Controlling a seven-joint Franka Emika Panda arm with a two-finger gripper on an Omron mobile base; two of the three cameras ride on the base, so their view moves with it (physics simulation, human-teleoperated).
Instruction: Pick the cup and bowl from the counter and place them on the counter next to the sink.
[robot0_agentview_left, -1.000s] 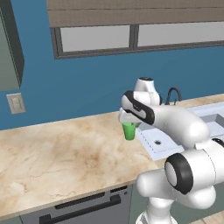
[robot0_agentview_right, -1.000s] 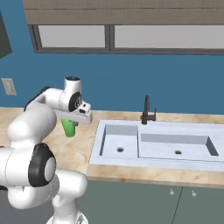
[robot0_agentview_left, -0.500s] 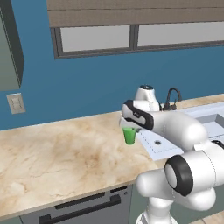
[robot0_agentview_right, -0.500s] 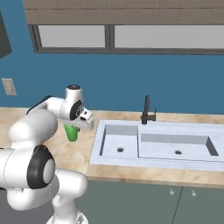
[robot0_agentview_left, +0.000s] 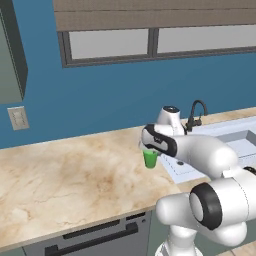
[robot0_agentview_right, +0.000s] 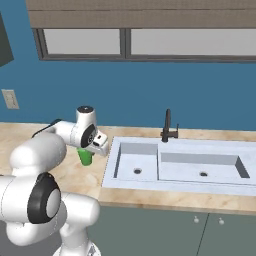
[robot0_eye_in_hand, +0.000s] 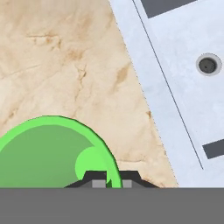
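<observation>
The green cup (robot0_agentview_left: 150, 159) hangs from my gripper (robot0_agentview_left: 148, 150), just above the beige counter (robot0_agentview_left: 75, 175) and right beside the sink's left rim. In the right base view the cup (robot0_agentview_right: 85, 157) sits under the gripper (robot0_agentview_right: 89, 149), left of the white sink (robot0_agentview_right: 175, 167). The hand view looks down into the cup (robot0_eye_in_hand: 48, 153), with my gripper (robot0_eye_in_hand: 107, 178) shut on its rim and the sink (robot0_eye_in_hand: 183, 83) to the right. The bowl is out of view.
A dark faucet (robot0_agentview_right: 168, 127) stands behind the sink, with the drain hole (robot0_eye_in_hand: 208, 64) in the near basin. A wall outlet (robot0_agentview_left: 18, 118) is on the blue wall at left. A dark oven handle (robot0_agentview_left: 100, 235) runs below the counter's front edge.
The gripper has lowered with the cup toward the counter beside the sink, and the arm's forearm has dropped lower. The cup stays gripped.
</observation>
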